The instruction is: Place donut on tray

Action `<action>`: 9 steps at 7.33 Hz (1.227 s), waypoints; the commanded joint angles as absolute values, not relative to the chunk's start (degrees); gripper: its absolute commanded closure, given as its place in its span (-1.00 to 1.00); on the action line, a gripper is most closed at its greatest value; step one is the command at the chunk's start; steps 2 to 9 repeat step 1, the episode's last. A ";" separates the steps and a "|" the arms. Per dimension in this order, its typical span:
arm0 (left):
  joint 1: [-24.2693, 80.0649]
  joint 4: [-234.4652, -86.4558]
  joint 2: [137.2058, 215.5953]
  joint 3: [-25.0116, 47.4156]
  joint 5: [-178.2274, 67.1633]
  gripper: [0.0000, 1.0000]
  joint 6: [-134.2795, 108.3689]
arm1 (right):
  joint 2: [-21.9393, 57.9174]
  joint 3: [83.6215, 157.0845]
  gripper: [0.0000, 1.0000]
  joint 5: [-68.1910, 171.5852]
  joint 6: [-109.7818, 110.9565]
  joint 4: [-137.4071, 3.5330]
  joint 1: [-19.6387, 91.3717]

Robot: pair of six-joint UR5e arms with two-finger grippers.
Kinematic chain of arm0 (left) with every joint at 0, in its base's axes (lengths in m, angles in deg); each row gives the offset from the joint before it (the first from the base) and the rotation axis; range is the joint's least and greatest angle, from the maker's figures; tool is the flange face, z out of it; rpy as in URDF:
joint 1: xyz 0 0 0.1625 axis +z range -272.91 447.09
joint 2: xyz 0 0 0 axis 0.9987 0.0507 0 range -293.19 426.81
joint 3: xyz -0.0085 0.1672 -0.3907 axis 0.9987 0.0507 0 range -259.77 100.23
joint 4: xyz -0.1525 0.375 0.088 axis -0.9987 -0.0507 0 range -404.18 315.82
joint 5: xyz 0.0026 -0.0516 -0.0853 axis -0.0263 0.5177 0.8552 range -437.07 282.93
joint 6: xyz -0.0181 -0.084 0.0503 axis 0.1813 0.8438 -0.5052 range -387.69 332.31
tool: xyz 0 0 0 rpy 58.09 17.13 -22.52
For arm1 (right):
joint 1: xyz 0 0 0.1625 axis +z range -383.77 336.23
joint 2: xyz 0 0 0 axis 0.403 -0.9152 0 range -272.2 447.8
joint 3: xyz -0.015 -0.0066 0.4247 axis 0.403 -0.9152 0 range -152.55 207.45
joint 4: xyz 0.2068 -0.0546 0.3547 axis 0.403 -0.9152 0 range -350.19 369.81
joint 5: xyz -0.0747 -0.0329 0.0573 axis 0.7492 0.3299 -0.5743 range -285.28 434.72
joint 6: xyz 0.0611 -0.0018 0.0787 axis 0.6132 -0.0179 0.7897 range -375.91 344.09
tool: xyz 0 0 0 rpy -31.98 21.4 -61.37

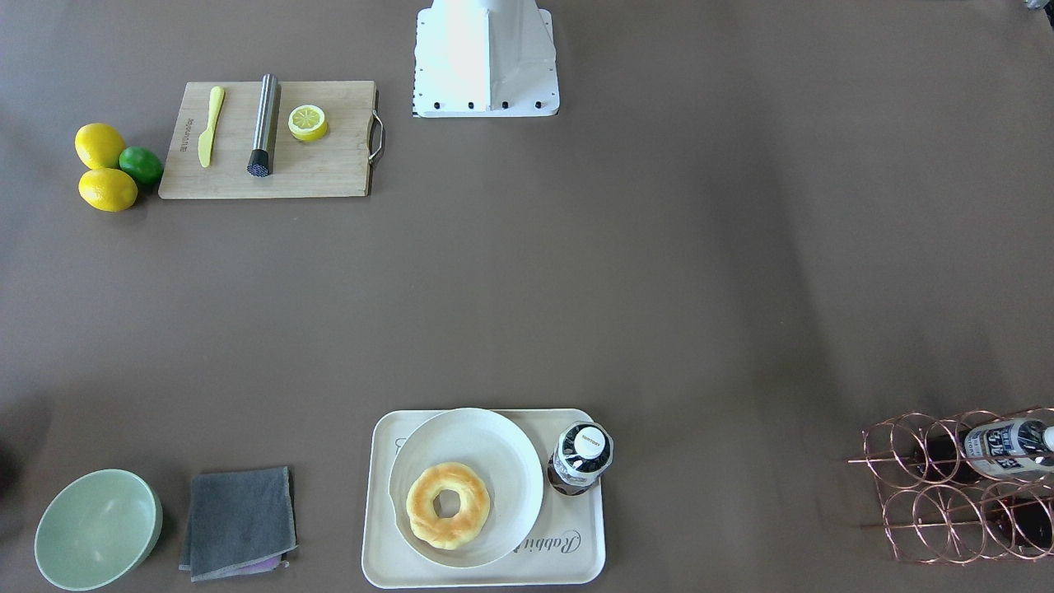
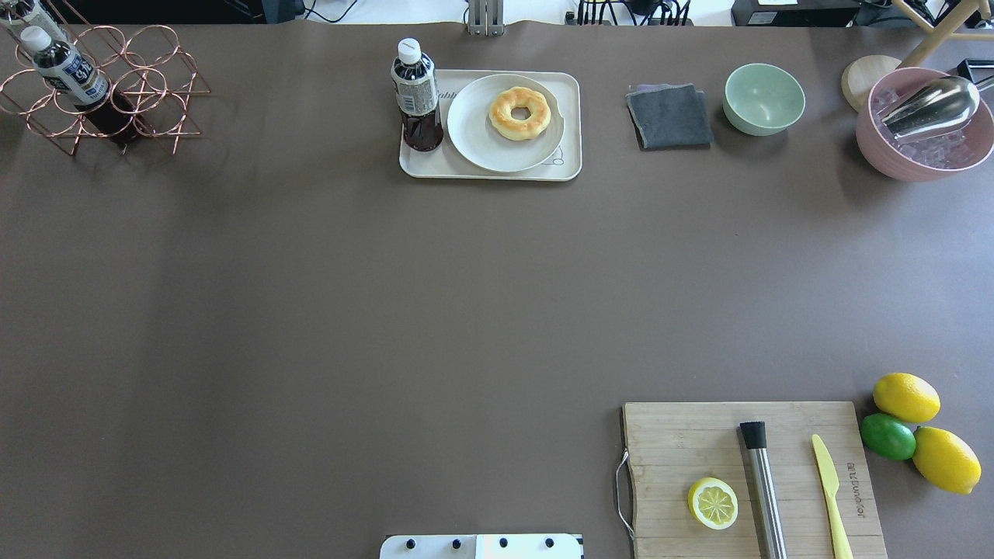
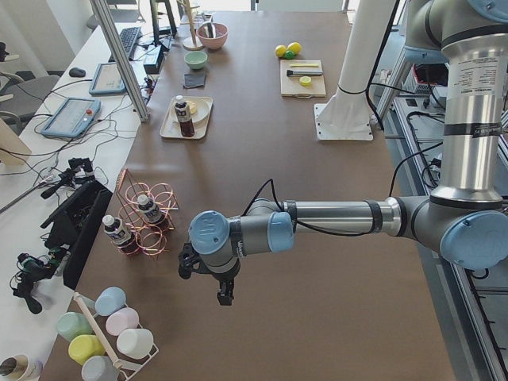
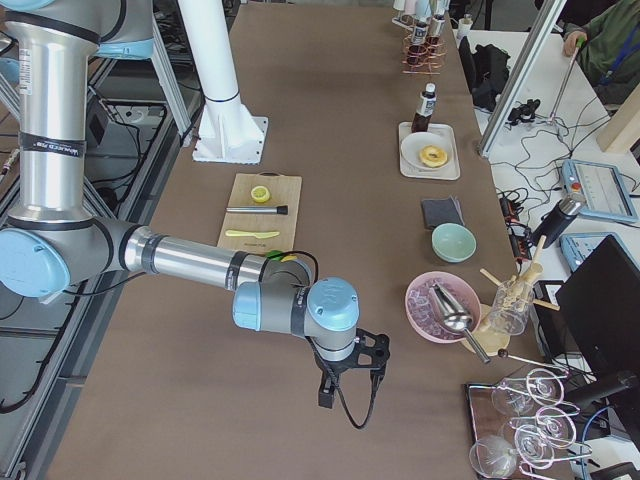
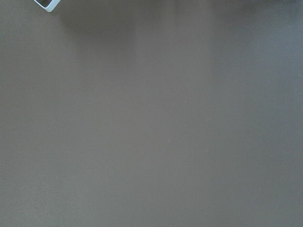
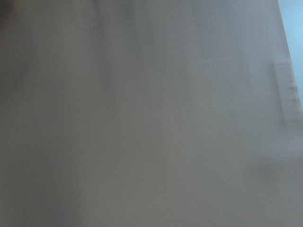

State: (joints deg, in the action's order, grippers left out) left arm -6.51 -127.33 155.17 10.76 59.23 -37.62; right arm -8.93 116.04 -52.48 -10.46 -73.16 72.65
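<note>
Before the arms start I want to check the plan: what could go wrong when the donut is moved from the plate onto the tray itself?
1. The white plate covers most of the tray; only narrow bare strips remain, so the donut may end half on the plate's rim.
2. The bottle stands upright on the tray, close beside the plate; an approach from that side might tip it.
3. A grasp on the donut might drag the plate along.

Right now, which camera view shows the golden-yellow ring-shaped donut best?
The exterior front-facing view: the donut is largest there, lying on the round white plate. Overhead shows it smaller; both side views show it tiny; the wrist views show only table.
</note>
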 commanded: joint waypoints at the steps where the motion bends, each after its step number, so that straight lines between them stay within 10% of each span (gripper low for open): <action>1: -6.60 -127.33 155.14 10.67 59.34 -0.97 -37.62 | -8.97 116.04 -1.00 -52.63 -10.46 -73.16 72.65; 9: -6.60 -127.33 155.14 10.67 59.34 -0.97 -37.62 | -8.97 116.04 -1.00 -52.63 -10.46 -73.16 72.65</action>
